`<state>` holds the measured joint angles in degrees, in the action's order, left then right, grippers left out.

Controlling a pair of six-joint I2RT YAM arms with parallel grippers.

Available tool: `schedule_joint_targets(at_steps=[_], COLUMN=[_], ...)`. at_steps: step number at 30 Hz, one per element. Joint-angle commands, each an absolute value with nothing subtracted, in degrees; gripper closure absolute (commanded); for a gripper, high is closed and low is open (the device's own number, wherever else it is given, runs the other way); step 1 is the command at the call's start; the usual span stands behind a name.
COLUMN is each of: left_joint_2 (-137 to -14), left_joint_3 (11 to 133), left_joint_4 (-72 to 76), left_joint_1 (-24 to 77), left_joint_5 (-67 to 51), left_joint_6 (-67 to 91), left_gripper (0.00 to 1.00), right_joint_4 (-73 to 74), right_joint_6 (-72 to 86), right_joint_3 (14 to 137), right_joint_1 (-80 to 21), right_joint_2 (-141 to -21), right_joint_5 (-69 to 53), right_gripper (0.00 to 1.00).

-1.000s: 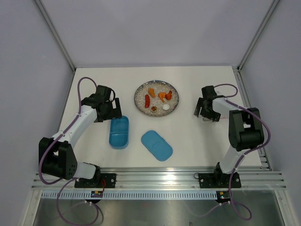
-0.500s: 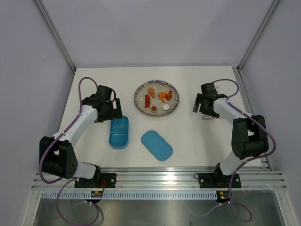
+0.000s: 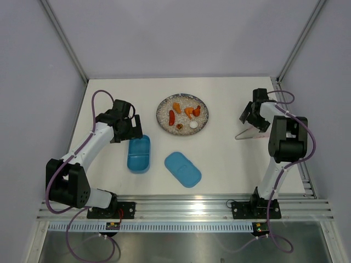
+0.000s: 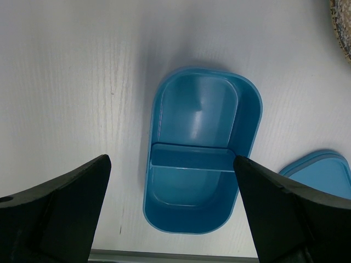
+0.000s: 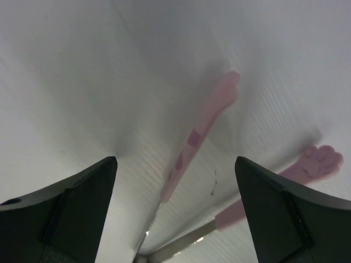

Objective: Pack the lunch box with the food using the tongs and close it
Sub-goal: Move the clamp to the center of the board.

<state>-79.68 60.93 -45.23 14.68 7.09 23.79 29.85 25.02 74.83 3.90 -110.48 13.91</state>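
Overhead view of a white table (image 3: 230, 164) with two robot arms bolted at its near edge. The lunch box (image 3: 139, 154), blue with a divider across its middle, lies near the left arm with both compartments bare. Its flat lid (image 3: 183, 169) lies just beside it on the right, off so the box can be filled. The left gripper (image 3: 130, 130) hovers over the box's far end, claw spread wide and holding nothing, seemingly placed to steady the box. The food (image 3: 190, 112), orange chunks, a red sausage and a white ball, sits on a round speckled plate (image 3: 164, 124) behind the box. The tongs (image 5: 198, 134), pale pink and V-shaped, lie flat on the table at the far right, well apart from the plate. The right gripper (image 3: 252, 116) hangs just above them, claw apart and empty, likely lining up to pick them up; nothing is packed yet
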Motion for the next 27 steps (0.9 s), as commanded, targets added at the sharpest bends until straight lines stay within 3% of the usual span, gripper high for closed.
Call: schedule_joint_targets(at_steps=[1, 3, 6, 7, 9, 11, 14, 19, 27], left_joint_2=[-79.72, -79.45, -78.84, -78.58, -78.57, -78.57, -78.84, -79.37, -78.93], left_joint_3=[62.14, 62.14, 62.05, 61.96, 61.70, 61.35, 61.35, 61.61, 60.56], left_joint_4=[-45.09, -45.52, -45.70, -45.79, -45.70, -45.62, -45.53, -45.61, -45.18], left_joint_1=[14.94, 14.94, 14.94, 15.03, 15.03, 15.03, 15.99, 17.22, 17.75], left_joint_5=[7.47, 7.73, 8.26, 8.26, 8.26, 8.26, 10.10, 10.11, 9.76], left_joint_6=[23.20, 23.20, 23.20, 23.29, 23.38, 23.64, 23.82, 24.17, 24.52], left_gripper=[0.01, 0.01, 0.01, 0.01, 0.01, 0.01, 0.01, 0.01, 0.01], right_joint_4=[29.53, 29.79, 29.53, 29.44, 29.27, 29.09, 28.83, 29.53, 30.85], right_joint_6=[24.61, 24.35, 23.56, 23.21, 23.12, 22.76, 22.06, 18.29, 8.80], right_joint_3=[80.24, 82.00, 82.88, 82.97, 82.71, 82.36, 81.48, 80.42, 77.52], right_joint_1=[3.43, 3.43, 3.34, 3.34, 3.34, 2.99, 1.07, -5.26, -16.60], right_joint_2=[-113.46, -115.22, -116.10, -116.10, -116.19, -116.19, -115.49, -113.21, -111.36], right_joint_5=[12.13, 12.65, 12.92, 12.57, 11.69, 9.41, 7.47, 7.65, 8.09], right_gripper=[0.05, 0.09, 0.25, 0.38, 0.50, 0.72, 0.85, 0.91, 0.85])
